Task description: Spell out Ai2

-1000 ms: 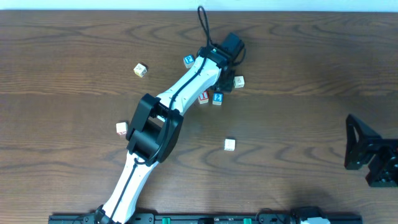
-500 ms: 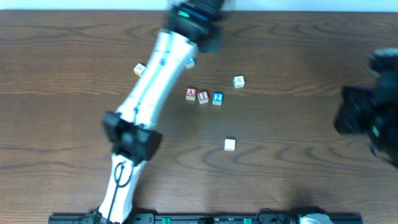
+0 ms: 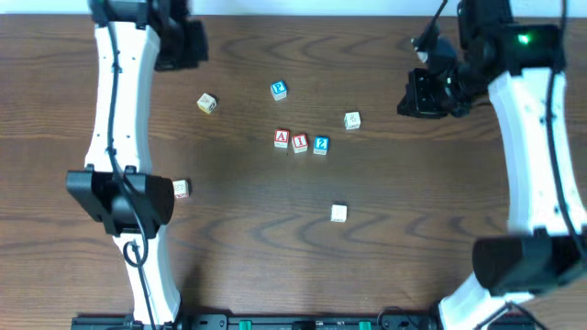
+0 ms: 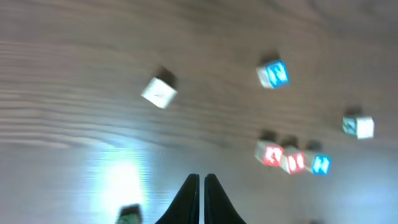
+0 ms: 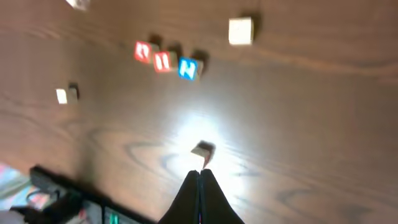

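Mid-counter [image 3: 440, 229], in a short row: A cube [image 3: 282, 138], I cube [image 3: 300, 143], 2 cube [image 3: 320, 145], reading A-I-2 left to right from overhead. Row slightly slanted, the 2 end a touch nearer the robot. Close-set, touching or nearly so; too small to tell which. Same trio in both wrist views, blurred: two red-faced, one blue at the end. Well apart from the row: blue P cube [image 3: 279, 90] toward the far edge, and cream cubes scattered around, one just right of the row [image 3: 352, 120], one far left [image 3: 207, 104], one near the left arm [image 3: 181, 189], one on the near side [image 3: 338, 213]. Left pincer [image 4: 202, 186] up by the far-left corner, tips pressed together, nothing between them. Right pincer [image 5: 199, 180] out at the far right, tips likewise together and bare. Neither near the row. Judged state of task: spelling laid out in right order, no stray cube mixed in. Left to do, at most: straightening the slant or closing any gap, if a neater line is wanted. Otherwise looks finished.
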{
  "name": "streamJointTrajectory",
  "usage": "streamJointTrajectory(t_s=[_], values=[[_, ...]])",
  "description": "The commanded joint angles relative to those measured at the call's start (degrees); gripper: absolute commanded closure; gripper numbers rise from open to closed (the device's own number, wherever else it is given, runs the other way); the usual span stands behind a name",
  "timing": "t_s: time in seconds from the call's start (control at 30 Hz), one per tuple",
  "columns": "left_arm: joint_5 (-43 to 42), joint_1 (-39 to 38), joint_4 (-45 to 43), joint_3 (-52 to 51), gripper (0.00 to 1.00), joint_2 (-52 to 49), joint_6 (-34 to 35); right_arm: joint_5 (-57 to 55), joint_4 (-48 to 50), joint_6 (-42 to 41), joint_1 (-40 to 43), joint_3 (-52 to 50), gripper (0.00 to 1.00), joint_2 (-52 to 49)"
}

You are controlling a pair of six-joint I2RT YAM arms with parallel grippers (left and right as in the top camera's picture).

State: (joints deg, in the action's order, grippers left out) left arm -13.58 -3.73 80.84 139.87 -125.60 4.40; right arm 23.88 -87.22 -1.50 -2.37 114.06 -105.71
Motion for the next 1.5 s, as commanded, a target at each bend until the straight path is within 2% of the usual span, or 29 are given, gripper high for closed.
streamJointTrajectory(t_s=[0.0, 0.1, 0.2, 0.27, 0.4, 0.5, 0.6, 0.7, 0.9, 1.07, 1.3, 1.47], values=[[-6.0, 1.7, 0.6, -1.9, 0.94, 0.2, -3.0, 4.0, -0.5, 5.5, 5.9, 0.4, 0.98, 1.4], [-6.5, 4.9, 1.2, -2.4, 0.94, 3.2, -3.2, 7.5, -1.3, 7.5, 13.1, 0.4, 0.98, 2.7], [-7.0, 7.3, -1.0, -8.6, 0.94, 10.2, -3.2, 15.1, -2.0, 9.8, 19.4, 0.4, 0.98, 3.2], [-6.3, 7.2, -5.4, -19.1, 0.94, 18.1, -3.2, 17.4, -1.7, 10.2, 22.3, -1.3, 0.98, 3.2], [-2.4, 6.6, -17.8, -43.8, 0.94, 33.9, -2.8, 20.0, 2.7, 11.3, 22.6, -9.1, 0.98, 3.2], [-4.5, 6.7, -26.3, -55.6, 0.94, 37.8, -0.5, 24.6, 8.5, 11.4, 22.3, -16.0, 0.98, 2.6], [-10.4, 6.0, -29.7, -60.0, 0.94, 34.0, 0.4, 29.4, 13.6, 11.4, 20.5, -22.7, 0.98, 1.2], [-16.0, 5.2, -33.4, -60.2, 0.94, 27.3, 1.9, 29.7, 20.3, 8.1, 16.0, -28.4, 0.98, 0.4], [-24.3, 1.7, -41.7, -60.1, 0.94, 13.9, 5.6, 26.0, 38.4, -6.7, 4.5, -34.8, 0.98, -0.6], [-24.9, -1.2, -47.8, -59.6, 0.94, 9.3, 8.5, 26.1, 47.9, -14.6, -0.5, -36.2, 0.98, -5.1], [-26.3, -1.5, -49.0, -59.6, 0.94, 6.4, 9.4, 29.6, 48.8, -15.5, -2.2, -36.2, 0.98, -12.5], [-26.9, -2.8, -51.3, -59.6, 0.94, 4.9, 12.8, 28.3, 48.0, -15.2, -3.3, -36.2, 0.99, -13.6]])
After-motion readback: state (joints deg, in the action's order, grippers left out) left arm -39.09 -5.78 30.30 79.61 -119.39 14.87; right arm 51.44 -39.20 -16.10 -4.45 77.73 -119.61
